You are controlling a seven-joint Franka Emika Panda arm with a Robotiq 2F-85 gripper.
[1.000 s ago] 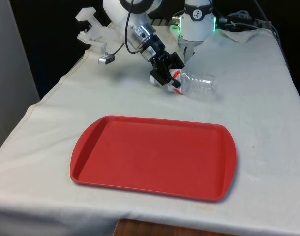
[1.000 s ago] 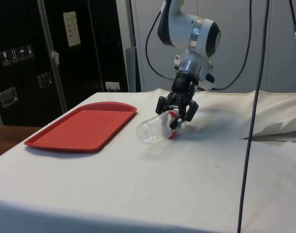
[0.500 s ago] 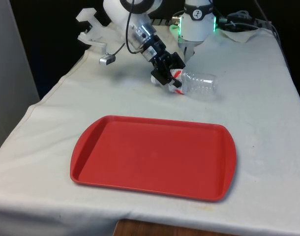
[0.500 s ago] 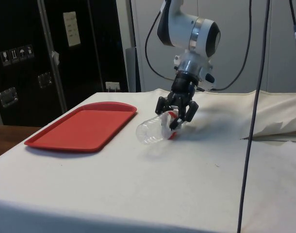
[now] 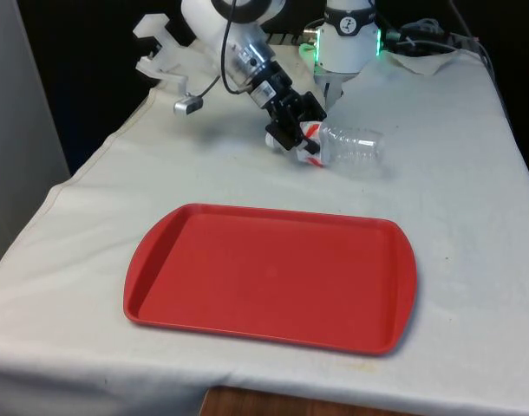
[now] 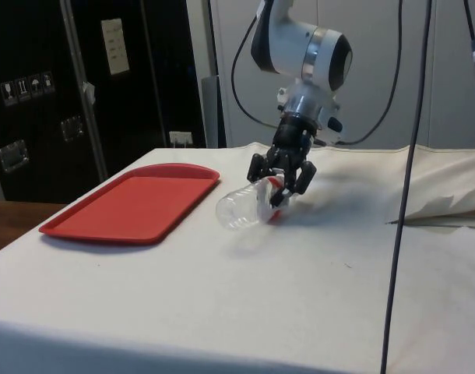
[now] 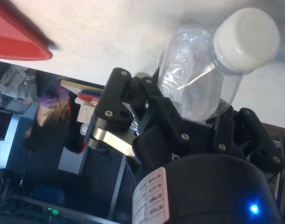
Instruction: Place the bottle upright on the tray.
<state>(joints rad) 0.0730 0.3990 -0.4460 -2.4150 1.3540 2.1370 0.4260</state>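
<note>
the pincer (image 5: 301, 139) is closed on the bottle (image 5: 351, 146), gripping it near its red-labelled part, with a finger on either side of the clear body. the bottle is clear plastic, lying on its side, its far end just off or barely touching the cloth; i cannot tell which from these pictures. in the side view the bottle (image 6: 241, 209) tilts slightly, its free end pointing toward the tray (image 6: 128, 204) while the pincer (image 6: 279, 185) clamps the other part from above. in the wrist view the bottle (image 7: 203, 88) runs out between the black fingers (image 7: 117, 100) and ends in a white cap (image 7: 247, 35), and a corner of the tray (image 7: 16, 42) shows beyond it.

the tray (image 5: 273, 277) is red, shallow, with rounded corners, and lies flat on the desk (image 5: 473, 217). taking the tray as landmark: the bottle is beyond the tray's far long edge, well apart from it, over the stretch of cloth between tray and robot base. the pincer is just beside the bottle on the front view's left, also beyond the tray's far edge. nothing of the bottle overlaps the tray. the arm (image 5: 230, 43) slopes down to the pincer from above the tray's far left corner in the front view.

a person (image 7: 46, 116) in dark clothes appears in the wrist view's background.
</note>
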